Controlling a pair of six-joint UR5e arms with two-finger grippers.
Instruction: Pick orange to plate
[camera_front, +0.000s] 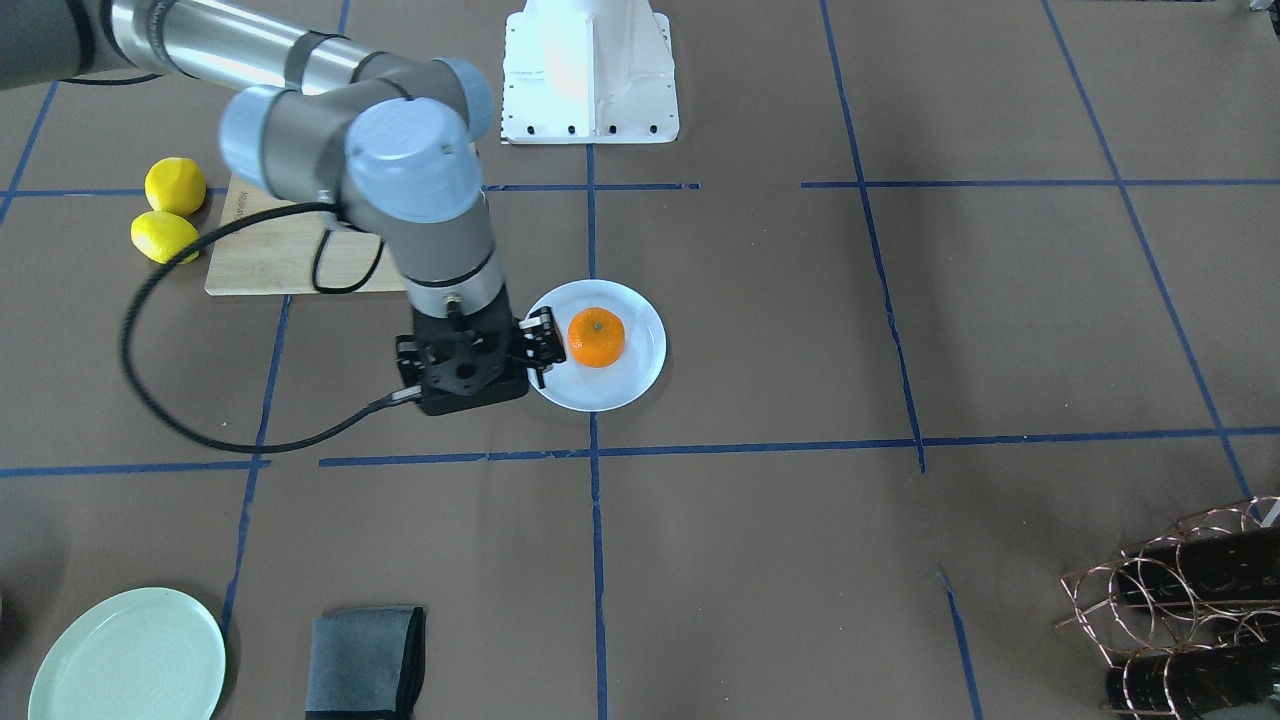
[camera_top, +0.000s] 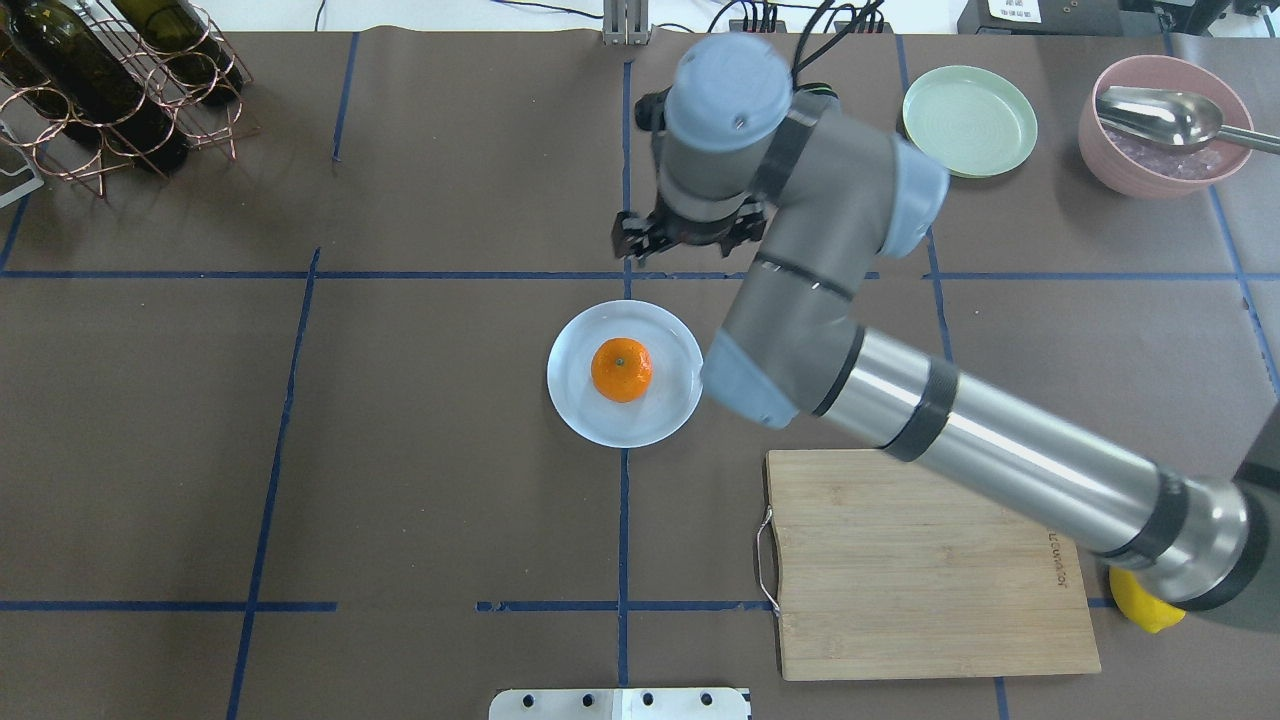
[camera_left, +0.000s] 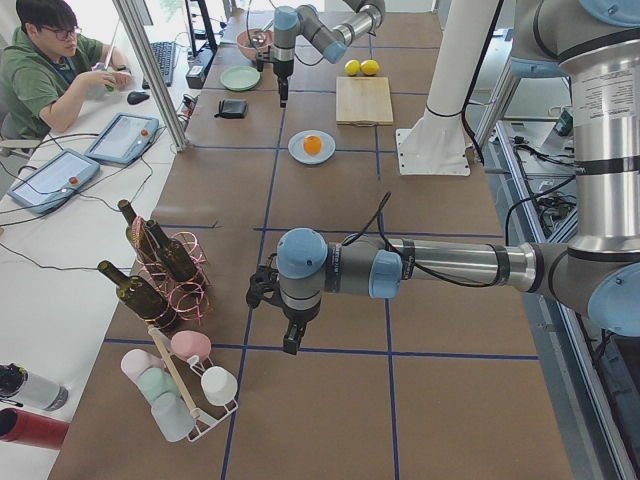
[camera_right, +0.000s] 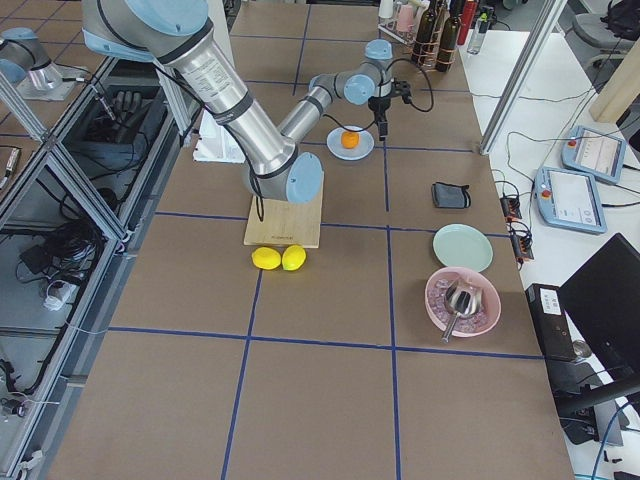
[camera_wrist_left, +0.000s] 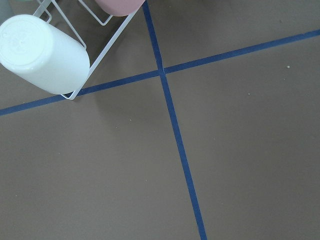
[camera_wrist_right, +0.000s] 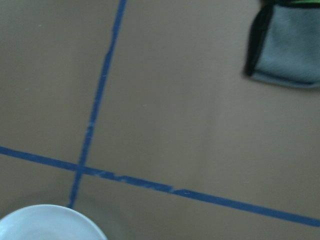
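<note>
The orange (camera_front: 597, 337) lies in the middle of the pale bluish-white plate (camera_front: 640, 378), stem dot up; the overhead view shows the orange (camera_top: 621, 370) on the plate (camera_top: 580, 402) too. My right gripper (camera_front: 537, 347) hangs over bare table beside the plate, apart from the orange, fingers spread and empty. The right wrist view catches only the plate's edge (camera_wrist_right: 45, 225) at the bottom. My left gripper (camera_left: 290, 345) points down at bare table far from the plate; it shows only in the left side view, open and empty.
Two lemons (camera_front: 175, 185) lie beside a wooden cutting board (camera_front: 270, 255). A mint-green plate (camera_front: 128, 655), a grey cloth (camera_front: 365, 660), a pink bowl with a spoon (camera_top: 1160, 125), a wine-bottle rack (camera_top: 110, 80) and a cup rack (camera_left: 185, 385) stand around the table's edges.
</note>
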